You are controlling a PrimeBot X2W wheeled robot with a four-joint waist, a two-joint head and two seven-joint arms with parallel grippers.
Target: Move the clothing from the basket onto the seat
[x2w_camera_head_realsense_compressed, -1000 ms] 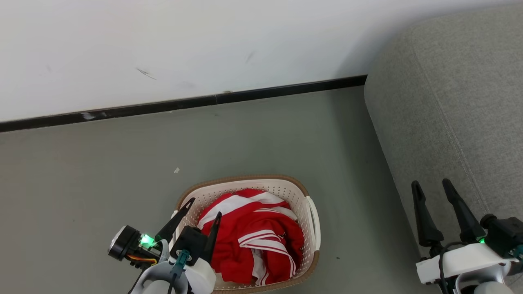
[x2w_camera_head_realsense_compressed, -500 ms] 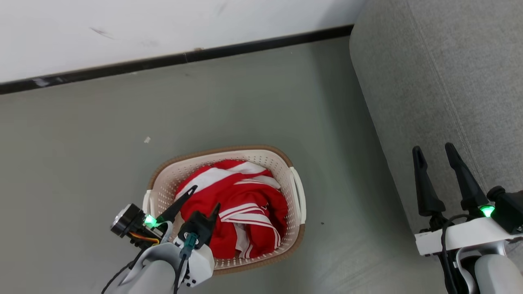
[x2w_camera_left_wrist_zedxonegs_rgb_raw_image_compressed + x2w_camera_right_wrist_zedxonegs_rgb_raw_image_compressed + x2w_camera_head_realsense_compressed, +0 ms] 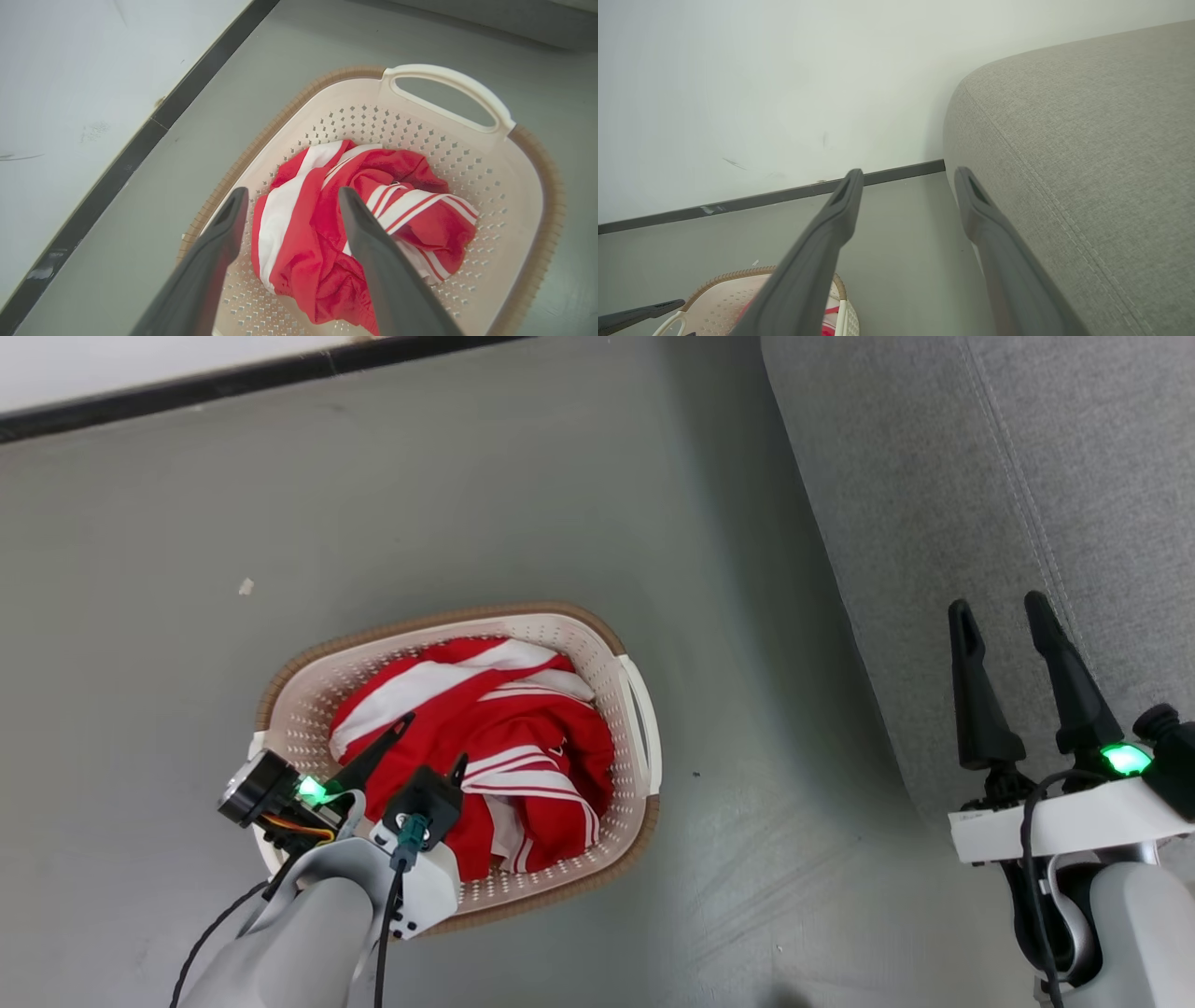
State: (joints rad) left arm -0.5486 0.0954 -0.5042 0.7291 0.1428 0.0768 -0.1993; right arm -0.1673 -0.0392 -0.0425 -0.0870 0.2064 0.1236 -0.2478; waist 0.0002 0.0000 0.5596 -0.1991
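The basket stands on the grey floor, a little way out from the wall's dark baseboard and to the left of the seat. A strip of bare floor lies between basket and seat. The clothing lies crumpled inside the basket, a bright red heap crossed by a broad white band and several thin white stripes. It fills the middle and leaves the perforated walls showing around it. One cream side handle faces the seat.

The left end effector hangs over the near left part of the basket, angled down into it. Its two dark fingers stand apart, their tips over the red fabric. In the left wrist view one finger lines up with the basket's side and the other with the red folds. I cannot tell whether either tip touches the cloth.

The right end effector is held well apart from the basket, just beside the seat's rounded edge and stitched seam. Its fingers are spread too, pointing toward the wall. A small pale scrap lies on the floor beyond the basket.
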